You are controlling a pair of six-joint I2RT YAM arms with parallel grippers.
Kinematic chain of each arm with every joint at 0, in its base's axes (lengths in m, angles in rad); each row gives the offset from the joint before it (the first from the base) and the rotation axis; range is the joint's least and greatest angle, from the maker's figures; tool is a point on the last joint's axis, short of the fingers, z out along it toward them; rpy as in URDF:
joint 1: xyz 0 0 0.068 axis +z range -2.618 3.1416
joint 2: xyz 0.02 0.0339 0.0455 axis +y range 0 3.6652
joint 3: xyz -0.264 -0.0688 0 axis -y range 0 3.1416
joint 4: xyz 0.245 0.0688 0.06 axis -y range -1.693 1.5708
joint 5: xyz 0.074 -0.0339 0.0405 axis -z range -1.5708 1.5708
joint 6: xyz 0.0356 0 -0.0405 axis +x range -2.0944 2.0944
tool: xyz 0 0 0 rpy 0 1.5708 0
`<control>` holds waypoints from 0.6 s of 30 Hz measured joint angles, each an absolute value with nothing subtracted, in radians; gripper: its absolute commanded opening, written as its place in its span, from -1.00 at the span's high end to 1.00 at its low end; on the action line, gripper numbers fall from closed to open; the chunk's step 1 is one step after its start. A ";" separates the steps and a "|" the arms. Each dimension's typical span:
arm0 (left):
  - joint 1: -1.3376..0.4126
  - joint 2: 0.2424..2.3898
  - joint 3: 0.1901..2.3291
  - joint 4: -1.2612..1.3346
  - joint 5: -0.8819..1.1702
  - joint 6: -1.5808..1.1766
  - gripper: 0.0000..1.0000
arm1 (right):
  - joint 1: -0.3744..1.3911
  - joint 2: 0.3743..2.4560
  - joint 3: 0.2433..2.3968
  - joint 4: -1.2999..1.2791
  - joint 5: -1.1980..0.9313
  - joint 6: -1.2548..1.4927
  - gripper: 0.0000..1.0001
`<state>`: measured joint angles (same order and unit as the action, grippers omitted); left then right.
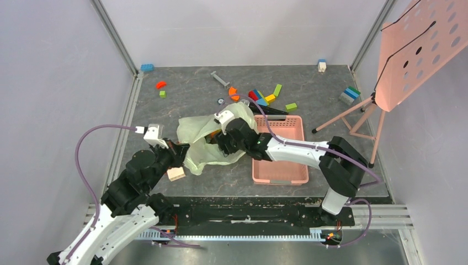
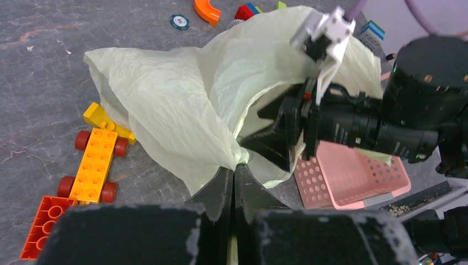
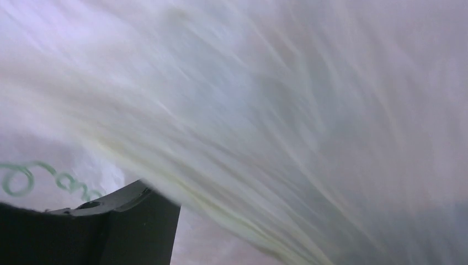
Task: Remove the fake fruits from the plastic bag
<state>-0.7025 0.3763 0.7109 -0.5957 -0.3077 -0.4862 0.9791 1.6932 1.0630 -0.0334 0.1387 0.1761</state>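
The pale green plastic bag [image 1: 201, 130] lies crumpled mid-table, just left of the pink basket; it also fills the right wrist view. My left gripper [image 1: 185, 148] is shut on the bag's left edge, with its fingertips [image 2: 236, 168] pinching a gathered fold. My right gripper [image 1: 219, 144] reaches into the bag's mouth from the right, and its black fingers [image 2: 273, 141] are spread apart. The right wrist view shows only blurred bag plastic [image 3: 276, 121] and one finger [image 3: 127, 221]. A patch of orange [image 1: 212, 134] shows at the mouth. The fruits are otherwise hidden.
The pink basket [image 1: 278, 149] stands right of the bag. A wooden block [image 1: 176, 174] lies by my left arm. A yellow-orange toy car [image 2: 99, 157] and a red brick [image 2: 44, 223] lie left of the bag. Coloured blocks [image 1: 265, 96] lie behind it. A pink stand with tripod legs [image 1: 353, 116] is at right.
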 measured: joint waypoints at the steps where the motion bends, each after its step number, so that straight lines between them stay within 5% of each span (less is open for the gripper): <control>1: -0.702 0.376 0.709 -0.595 -0.307 -0.490 0.95 | 0.978 1.706 1.092 -0.032 0.147 0.168 -0.32; 11: -0.702 0.377 0.702 -0.596 -0.286 -0.508 0.94 | 0.978 1.877 1.341 -0.099 0.164 -0.091 -0.35; 18: -0.702 0.376 0.697 -0.596 -0.286 -0.508 0.94 | 0.978 1.858 1.283 -0.072 0.123 -0.404 -0.33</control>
<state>-0.7025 0.3763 0.6968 -0.5964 -0.2859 -0.5079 0.9775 1.8580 1.2835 -0.0715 0.1230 -0.4042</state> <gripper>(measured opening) 0.043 0.672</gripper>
